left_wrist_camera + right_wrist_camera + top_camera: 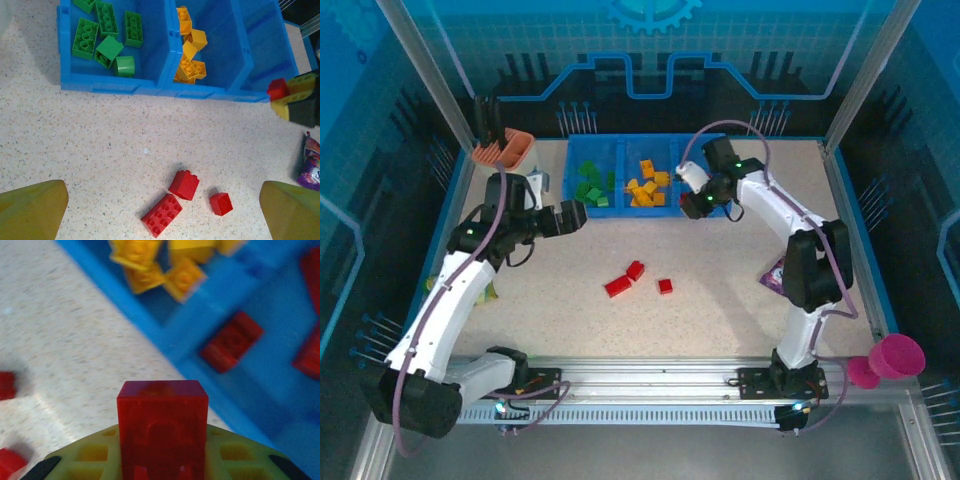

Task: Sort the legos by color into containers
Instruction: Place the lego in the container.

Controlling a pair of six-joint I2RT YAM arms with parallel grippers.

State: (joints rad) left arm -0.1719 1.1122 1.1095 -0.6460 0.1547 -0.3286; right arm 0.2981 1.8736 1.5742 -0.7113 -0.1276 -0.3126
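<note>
Top external: flat speckled surface [740, 320], mostly open between the arms. Blue plastic tray [620, 139] along the far side: green bricks [590, 190] in left bin, orange-yellow bricks [646, 186] in middle, red ones [231, 341] in right. Left claw [572, 216] spread wide, empty. Right claw [697, 203] pinches a glossy red brick [162, 425] at the tray's near wall. Three loose red bricks [636, 270] mid-surface.

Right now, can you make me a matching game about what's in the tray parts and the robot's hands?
Column one:
1. left compartment
2. middle compartment
3. right gripper
4. left gripper

Column two:
A. pinching one red lego
B. open, holding nothing
C. green legos
D. orange-yellow legos

Pairs: 1-C, 2-D, 3-A, 4-B
</note>
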